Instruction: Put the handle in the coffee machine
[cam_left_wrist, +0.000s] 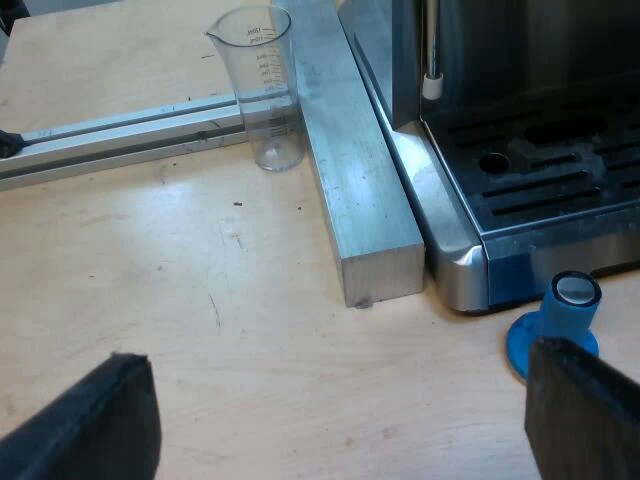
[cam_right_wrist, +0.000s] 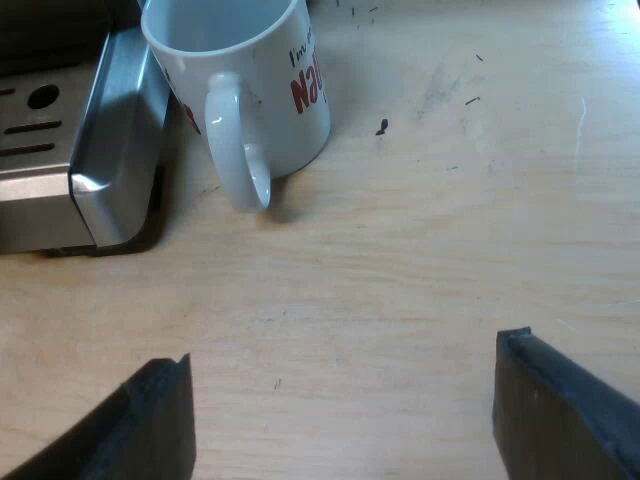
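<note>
Left hand (cam_left_wrist: 335, 400), fingers apart, hangs over the pale wooden bench (cam_left_wrist: 150, 280) by the blue knobbed tamper (cam_left_wrist: 560, 325); right hand (cam_right_wrist: 345, 385), likewise apart, by the white red-lettered mug (cam_right_wrist: 250, 90).

Cannot read the scale marks on the measuring glass (cam_left_wrist: 262, 85). Lose part of the blue tamper (cam_left_wrist: 560, 320) behind a finger (cam_left_wrist: 585, 420) of the left tool (cam_left_wrist: 335, 405). See only part of the red lettering on the mug (cam_right_wrist: 260, 90).

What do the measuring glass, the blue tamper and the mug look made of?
Measuring glass: clear, see-through, likely plastic, with a printed scale. Tamper: matte blue, probably plastic, with a shiny, metal-looking cap. Mug: glossy white, likely ceramic, with red lettering.
</note>
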